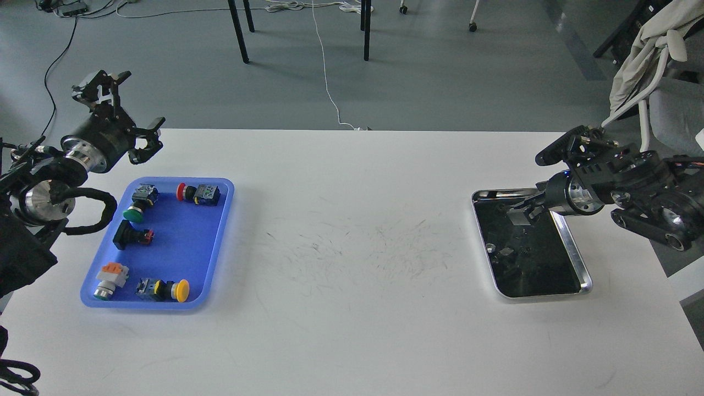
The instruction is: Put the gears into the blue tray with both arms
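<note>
The blue tray (179,245) lies at the table's left and holds several push-button switches. My left gripper (122,116) hovers beyond the tray's far left corner, open, with nothing between its claws. My right gripper (520,212) dips over the far end of the silver tray (573,250) at the table's right. It is dark and seen from the side, and its fingers cannot be told apart. I cannot pick out the gears against the tray's dark, reflective inside.
In the blue tray lie a red-capped switch (198,193), a green one (137,206), a black one (131,236), a grey-orange one (109,279) and a yellow one (165,290). A chair with pale cloth (649,49) stands beyond the table's right corner.
</note>
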`<action>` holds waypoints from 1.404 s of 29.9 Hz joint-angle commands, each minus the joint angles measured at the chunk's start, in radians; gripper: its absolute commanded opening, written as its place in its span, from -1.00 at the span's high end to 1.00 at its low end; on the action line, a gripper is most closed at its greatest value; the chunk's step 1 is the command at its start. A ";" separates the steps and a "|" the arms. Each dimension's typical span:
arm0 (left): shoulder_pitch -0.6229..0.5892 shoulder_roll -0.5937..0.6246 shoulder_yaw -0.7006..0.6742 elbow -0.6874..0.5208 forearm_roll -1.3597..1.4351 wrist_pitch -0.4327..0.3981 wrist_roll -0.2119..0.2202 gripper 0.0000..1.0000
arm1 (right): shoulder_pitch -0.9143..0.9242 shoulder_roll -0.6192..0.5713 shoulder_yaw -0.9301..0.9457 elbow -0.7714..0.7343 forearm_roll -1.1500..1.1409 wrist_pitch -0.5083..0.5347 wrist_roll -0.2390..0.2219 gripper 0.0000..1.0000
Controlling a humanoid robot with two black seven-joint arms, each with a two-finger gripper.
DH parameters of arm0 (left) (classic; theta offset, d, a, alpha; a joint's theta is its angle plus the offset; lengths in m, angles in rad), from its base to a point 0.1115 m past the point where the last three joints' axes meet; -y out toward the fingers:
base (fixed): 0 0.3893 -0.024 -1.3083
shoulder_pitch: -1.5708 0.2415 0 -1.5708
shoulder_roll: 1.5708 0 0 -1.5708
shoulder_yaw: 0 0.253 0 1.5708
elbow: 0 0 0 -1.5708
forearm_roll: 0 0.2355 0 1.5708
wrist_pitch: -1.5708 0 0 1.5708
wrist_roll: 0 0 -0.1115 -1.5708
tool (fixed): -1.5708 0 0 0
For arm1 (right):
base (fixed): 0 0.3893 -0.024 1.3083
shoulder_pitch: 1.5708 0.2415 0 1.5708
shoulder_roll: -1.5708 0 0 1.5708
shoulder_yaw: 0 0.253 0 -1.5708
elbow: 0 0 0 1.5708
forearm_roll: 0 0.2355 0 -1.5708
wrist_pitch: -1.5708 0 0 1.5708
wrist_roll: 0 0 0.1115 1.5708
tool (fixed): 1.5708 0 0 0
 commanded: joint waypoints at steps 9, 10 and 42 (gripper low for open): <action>0.002 0.003 0.002 0.000 0.002 0.000 0.000 -1.00 | -0.043 0.048 0.009 -0.050 0.010 -0.001 0.008 -0.63; 0.002 0.003 0.002 0.000 0.002 0.000 0.000 -1.00 | -0.043 0.048 0.009 -0.052 0.010 -0.001 0.010 -0.59; 0.010 0.008 0.002 0.000 0.002 -0.001 0.000 -1.00 | -0.066 0.093 0.014 -0.124 0.013 -0.021 0.035 -0.08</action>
